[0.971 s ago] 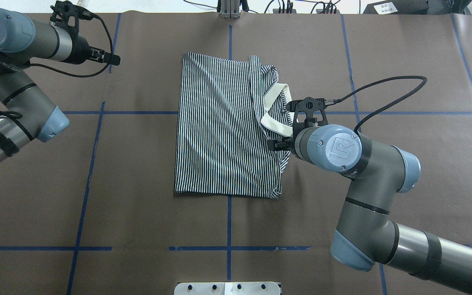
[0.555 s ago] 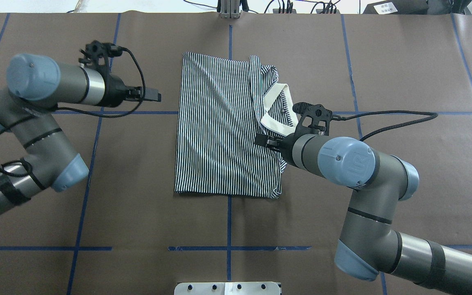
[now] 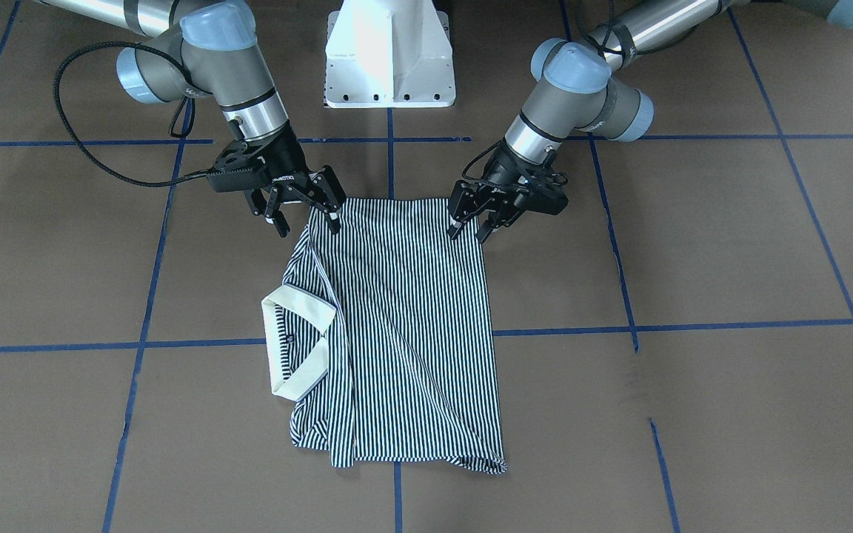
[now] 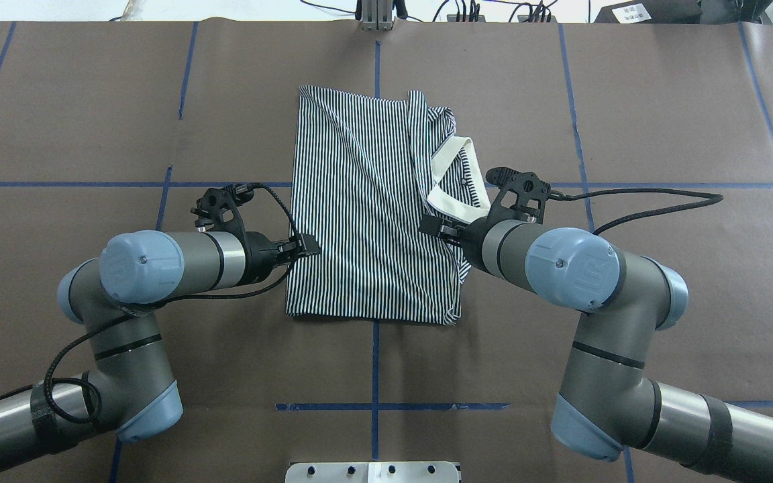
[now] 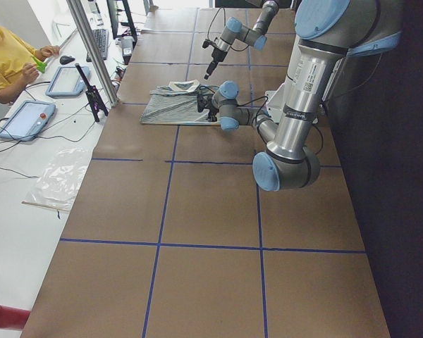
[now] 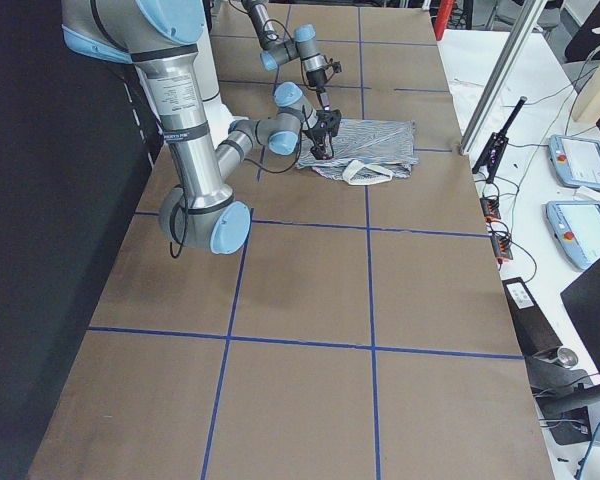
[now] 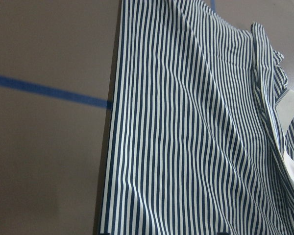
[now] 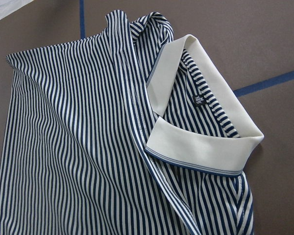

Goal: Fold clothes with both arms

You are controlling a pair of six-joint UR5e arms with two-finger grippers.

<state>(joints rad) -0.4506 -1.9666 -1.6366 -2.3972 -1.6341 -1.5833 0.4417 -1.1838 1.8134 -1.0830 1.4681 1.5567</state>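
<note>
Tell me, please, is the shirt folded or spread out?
Folded: the shirt lies as a narrow rectangle, no sleeves showing, collar at one edge.

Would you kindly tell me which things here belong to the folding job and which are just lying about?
Job: navy-and-white striped polo shirt with cream collar; black two-finger left gripper, open; black two-finger right gripper, open.
Lying about: white pedestal base; grey handheld pendant with screen; clear plastic bag.

Brown table (image 4: 58, 100) with blue tape lines (image 4: 427, 406), white pedestal base (image 3: 389, 52), person in yellow (image 5: 3, 56)
</note>
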